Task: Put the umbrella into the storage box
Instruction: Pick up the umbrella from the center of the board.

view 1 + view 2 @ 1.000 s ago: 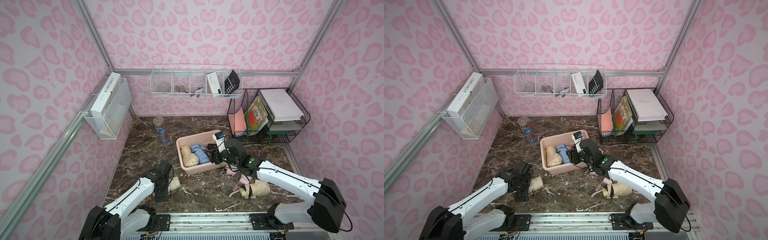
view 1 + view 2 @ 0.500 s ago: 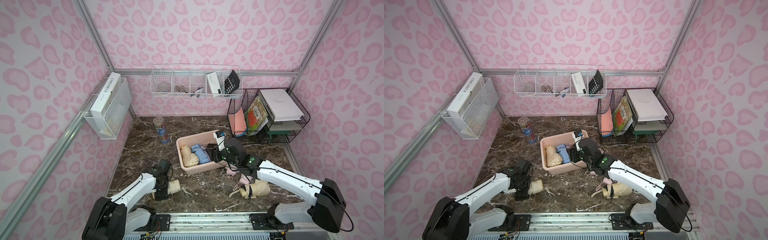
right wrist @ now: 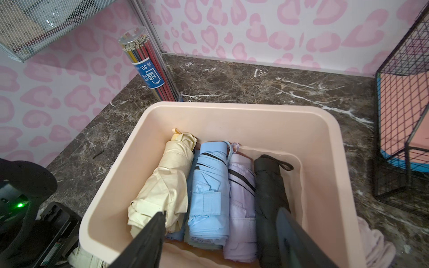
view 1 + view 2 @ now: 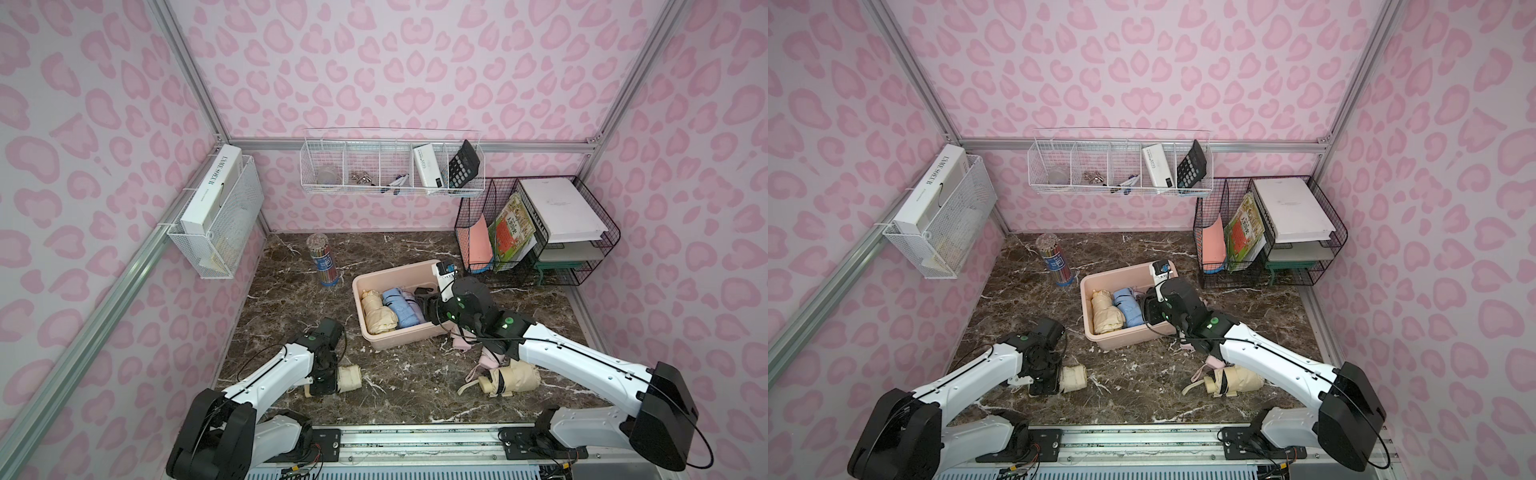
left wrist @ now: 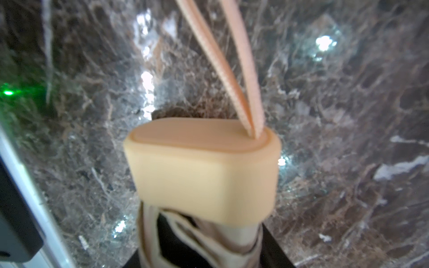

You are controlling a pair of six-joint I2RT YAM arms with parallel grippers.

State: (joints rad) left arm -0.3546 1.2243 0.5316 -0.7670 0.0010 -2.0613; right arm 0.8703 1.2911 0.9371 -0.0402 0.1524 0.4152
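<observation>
Front-left on the tabletop (image 4: 409, 376): cream folded umbrella (image 4: 350, 377), lying flat, well apart from the storage box (image 4: 376, 279). Left gripper (image 4: 324, 380) straddles its handle end, evidently for pickup; whether it grips, cannot tell. Right gripper (image 3: 221, 212), jaws apart and empty, hovers over the box's four packed umbrellas (image 3: 209, 185).

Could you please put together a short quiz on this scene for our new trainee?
1. How many folded umbrellas lie in the storage box?
2. True or false: in the box, the black umbrella lies right beside the lilac umbrella.
3. Over the box, the right gripper has its jaws: A. open, B. shut on an umbrella.
Key: 1. four; 2. true; 3. A.
</observation>
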